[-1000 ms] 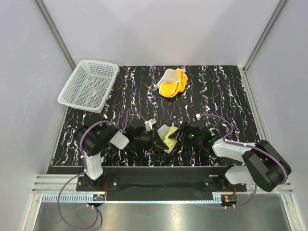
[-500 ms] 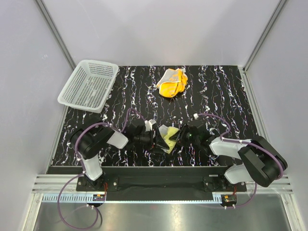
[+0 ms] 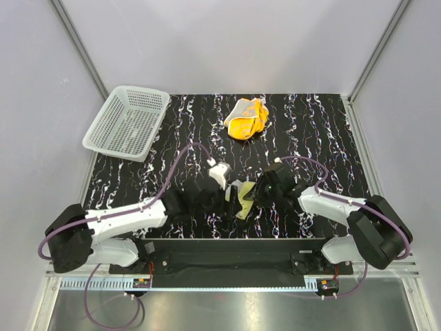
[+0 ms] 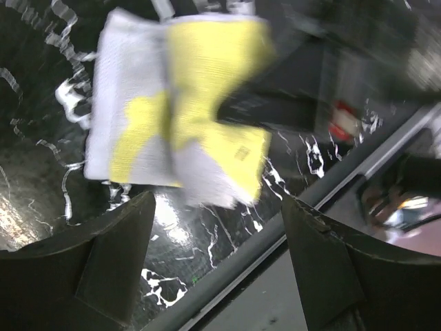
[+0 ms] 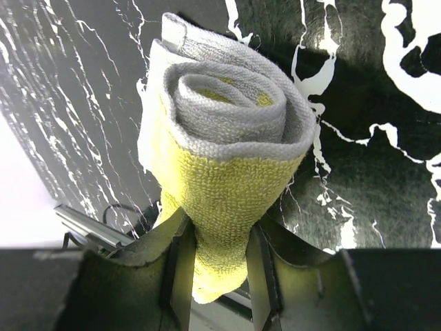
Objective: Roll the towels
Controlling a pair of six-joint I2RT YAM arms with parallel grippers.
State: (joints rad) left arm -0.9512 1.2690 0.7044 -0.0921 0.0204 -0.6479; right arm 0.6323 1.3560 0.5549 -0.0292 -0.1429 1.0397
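A yellow and grey towel [image 3: 242, 198], rolled into a coil, lies near the table's front edge between my two arms. In the right wrist view the rolled towel [image 5: 224, 179] shows its spiral end, and my right gripper [image 5: 219, 276] is shut on its yellow lower part. In the left wrist view the same towel [image 4: 180, 131] sits ahead of my left gripper [image 4: 219, 238], which stands open and empty a little short of it. From above, the left gripper [image 3: 229, 204] is just left of the roll, the right gripper [image 3: 251, 195] on its right side. A crumpled orange towel [image 3: 247, 118] lies at the back.
A white mesh basket [image 3: 127, 123] stands at the back left corner of the black marbled table [image 3: 317, 131]. A metal rail [image 3: 227, 243] runs along the front edge, close below the grippers. Grey walls close in the sides.
My left gripper has opened and let go of the towel, and its arm has stretched out low to the left. My right gripper has closed on the rolled towel.
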